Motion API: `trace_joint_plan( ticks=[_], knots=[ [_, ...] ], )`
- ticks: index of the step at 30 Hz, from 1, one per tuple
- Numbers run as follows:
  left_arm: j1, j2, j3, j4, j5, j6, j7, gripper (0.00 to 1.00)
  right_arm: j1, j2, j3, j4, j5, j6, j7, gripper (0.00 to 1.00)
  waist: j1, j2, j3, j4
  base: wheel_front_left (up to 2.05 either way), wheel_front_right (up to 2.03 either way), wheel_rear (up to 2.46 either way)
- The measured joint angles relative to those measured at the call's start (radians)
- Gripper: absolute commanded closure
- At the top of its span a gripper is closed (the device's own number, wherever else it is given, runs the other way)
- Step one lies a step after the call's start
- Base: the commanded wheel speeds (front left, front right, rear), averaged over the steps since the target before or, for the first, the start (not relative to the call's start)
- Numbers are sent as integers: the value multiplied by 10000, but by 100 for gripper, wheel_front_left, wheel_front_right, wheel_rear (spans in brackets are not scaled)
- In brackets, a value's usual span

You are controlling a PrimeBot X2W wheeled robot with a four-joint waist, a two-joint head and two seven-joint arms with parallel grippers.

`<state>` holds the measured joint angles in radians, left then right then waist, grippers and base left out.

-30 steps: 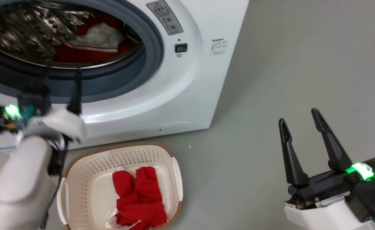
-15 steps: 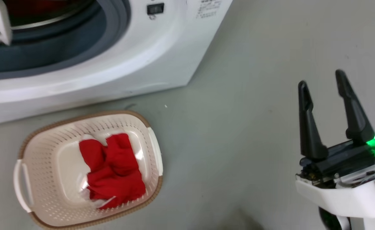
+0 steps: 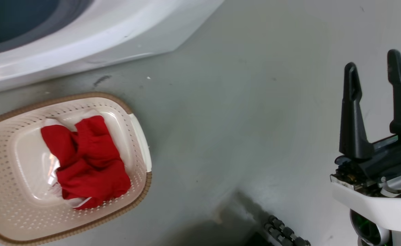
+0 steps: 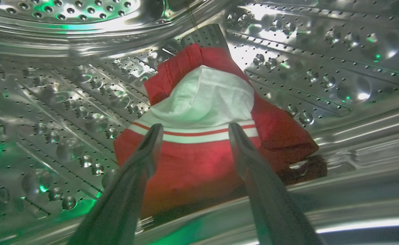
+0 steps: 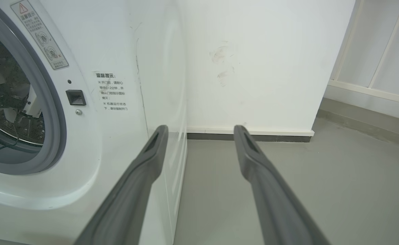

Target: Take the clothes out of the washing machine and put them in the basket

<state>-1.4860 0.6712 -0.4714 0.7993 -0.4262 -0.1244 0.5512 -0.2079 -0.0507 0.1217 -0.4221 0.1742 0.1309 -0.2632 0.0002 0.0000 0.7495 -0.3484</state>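
Left end effector (image 4: 195, 126) now inside drum (image 4: 67, 102), spread apart, red garment (image 4: 192, 163) just beyond tips; right end effector (image 3: 372, 60) spread, empty.

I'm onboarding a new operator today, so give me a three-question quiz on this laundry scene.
1. True or false: a red garment lies in the basket.
2. The left gripper is: A) open, aimed at the striped garment in the drum; B) shut on it; C) over the basket.
3. What is under the open right gripper?
Key: 1 true; 2 A; 3 the grey floor.
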Motion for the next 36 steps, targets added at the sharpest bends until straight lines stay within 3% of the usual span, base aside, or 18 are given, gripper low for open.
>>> trace_joint_plan(
  ticks=[2, 3, 6, 14, 20, 36],
  knots=[
    [-448, 73, -113, 105, -132, -36, 631, 0, -69, 0, -15, -84, 125, 0, 0, 0, 0, 0, 215, -127, 0, 0, 0],
    [-1251, 176, -451, 228, -458, -40, 1860, 0, -181, 0, 42, -245, 259, 0, 0, 0, 0, 0, 603, -371, 0, 0, 0],
    [-1769, 265, -825, 238, -784, -48, 2945, 0, -193, 2, 73, -330, 351, 0, 0, 0, -1, 0, 866, -546, 0, 0, 0],
    [-3053, 769, -1327, 420, -1239, -48, 5009, 0, -254, 0, 150, -564, 558, 0, 0, 0, -1, 0, 1436, -924, 0, 0, 0],
    [-3480, 796, -1538, 616, -1344, -48, 5591, 0, -292, 0, 207, -652, 569, 0, 0, 0, -1, 0, 1731, -1052, 0, 0, 0],
    [-3593, 823, -2512, 803, -1570, -48, 5311, 0, -334, 0, 192, -826, 623, 0, 0, 0, -2, 0, 2177, -991, 0, 0, 0]
  ],
)
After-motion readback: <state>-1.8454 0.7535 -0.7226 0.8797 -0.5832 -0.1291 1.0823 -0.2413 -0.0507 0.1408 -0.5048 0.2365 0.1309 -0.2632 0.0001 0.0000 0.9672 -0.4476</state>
